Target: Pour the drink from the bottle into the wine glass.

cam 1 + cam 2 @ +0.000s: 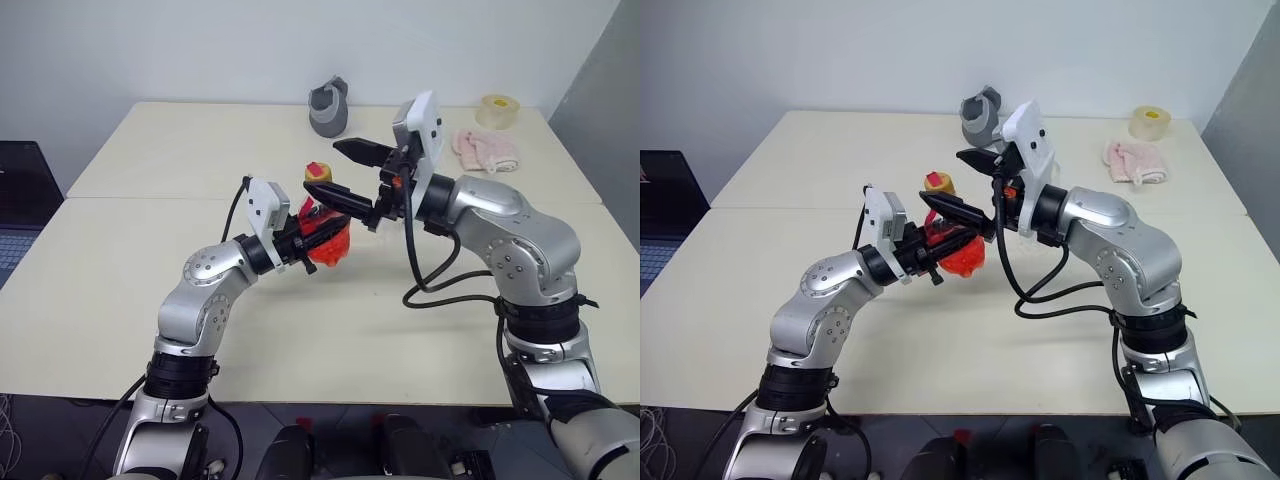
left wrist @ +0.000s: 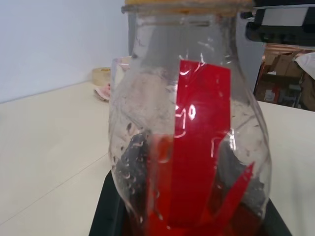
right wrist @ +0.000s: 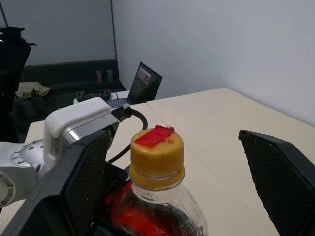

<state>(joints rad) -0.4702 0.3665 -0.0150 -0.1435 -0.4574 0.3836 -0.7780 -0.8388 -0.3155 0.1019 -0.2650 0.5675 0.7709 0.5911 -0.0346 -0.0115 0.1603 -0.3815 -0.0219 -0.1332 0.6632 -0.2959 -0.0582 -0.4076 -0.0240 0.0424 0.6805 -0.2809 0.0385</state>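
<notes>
Claws, two, both raised above the surface (image 1: 140, 300).

Left claw (image 1: 312, 238): clamped tight on the bulbous base of the bottle (image 1: 325, 230), holding it upright, or nearly so, off the surface, neck and yellow cap (image 3: 157, 152) uppermost. Long axis of bottle running close to vertical, cap end leaning slightly toward the left wrist. In the left wrist view the drink (image 2: 197, 226) is sitting red in the bottom of the bottle, behind the red label.

Right claw (image 1: 348, 175): spread wide, gripping nothing, pointing across toward the robot's left. In the right wrist view the cap is standing between the two black fingers (image 3: 283, 182), one finger on either side, neither touching it. Cap lying straight ahead of the claw and a little low of the finger line.

Judgement: cap on, so uncapping comes before pouring. Right claw is the nearer one to the cap and seems to be lining up on it; closing squarely on the cap appears to call for a slight drop along the bottle's axis.

Wine glass: cannot be made out. Grey cup-like object (image 1: 328, 105) standing at the far edge of the surface, well apart from both claws.
</notes>
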